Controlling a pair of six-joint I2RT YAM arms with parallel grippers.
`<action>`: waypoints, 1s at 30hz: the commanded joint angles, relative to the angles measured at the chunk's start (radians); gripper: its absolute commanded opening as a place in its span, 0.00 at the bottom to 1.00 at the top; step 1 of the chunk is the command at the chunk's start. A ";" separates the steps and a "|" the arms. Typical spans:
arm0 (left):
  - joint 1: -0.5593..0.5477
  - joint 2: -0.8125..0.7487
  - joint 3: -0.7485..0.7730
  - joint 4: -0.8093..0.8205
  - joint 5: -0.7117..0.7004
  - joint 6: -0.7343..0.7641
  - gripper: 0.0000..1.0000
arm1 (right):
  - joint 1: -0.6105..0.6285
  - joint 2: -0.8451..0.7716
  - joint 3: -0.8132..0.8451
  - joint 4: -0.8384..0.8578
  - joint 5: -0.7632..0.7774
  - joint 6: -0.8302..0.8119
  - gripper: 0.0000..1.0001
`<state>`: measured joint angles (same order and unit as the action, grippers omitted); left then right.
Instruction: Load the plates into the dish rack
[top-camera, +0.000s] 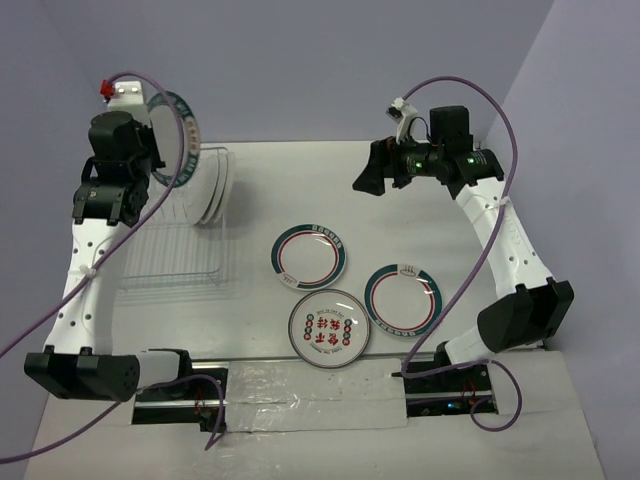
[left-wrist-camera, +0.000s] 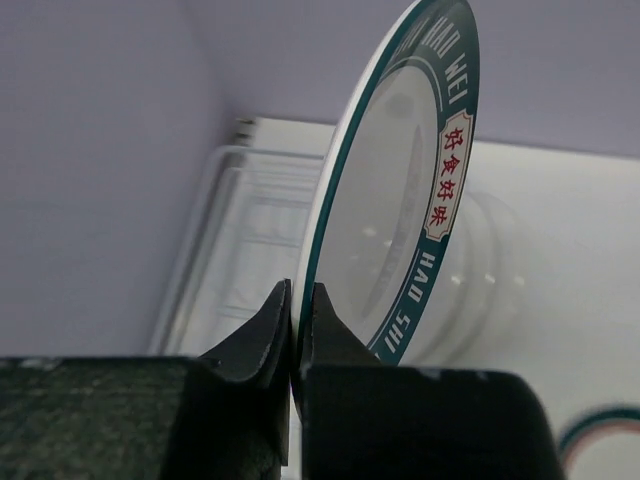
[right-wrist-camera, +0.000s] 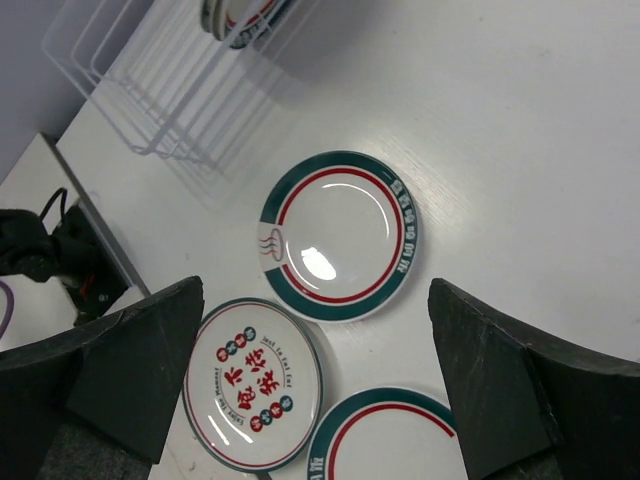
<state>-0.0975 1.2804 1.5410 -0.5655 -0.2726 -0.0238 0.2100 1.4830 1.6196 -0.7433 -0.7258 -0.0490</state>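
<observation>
Three plates (top-camera: 311, 254) lie on my counter (top-camera: 300, 170), some in the rack (top-camera: 180, 262), left pincer (left-wrist-camera: 301, 300) grips another plate (left-wrist-camera: 395, 200), right pincer (right-wrist-camera: 315, 330) gapes empty.

The top external camera looked steeply down from above and behind the rig, far enough back to take in the whole white surface (top-camera: 300, 180), the dish rack (top-camera: 170, 250) at left and three flat plates (top-camera: 310, 255). The left wrist camera sat close behind the left gripper (left-wrist-camera: 303, 290), facing along it over the rack, with an upright plate (left-wrist-camera: 400, 200) looming near. The right wrist camera hung high, aimed down past the wide-set right gripper (right-wrist-camera: 315, 300). It shared those flat plates and a rack corner with the overhead view.
</observation>
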 joint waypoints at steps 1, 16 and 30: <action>-0.007 -0.032 -0.025 0.216 -0.352 0.111 0.00 | -0.032 -0.038 -0.026 0.042 0.009 -0.006 1.00; -0.093 0.120 -0.229 0.470 -0.513 0.311 0.00 | -0.090 -0.027 -0.127 0.056 0.014 -0.017 1.00; -0.179 0.207 -0.311 0.610 -0.602 0.417 0.00 | -0.115 -0.033 -0.139 0.067 -0.032 0.006 1.00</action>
<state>-0.2699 1.4780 1.2118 -0.0662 -0.8230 0.3779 0.1051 1.4830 1.4818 -0.7158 -0.7349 -0.0456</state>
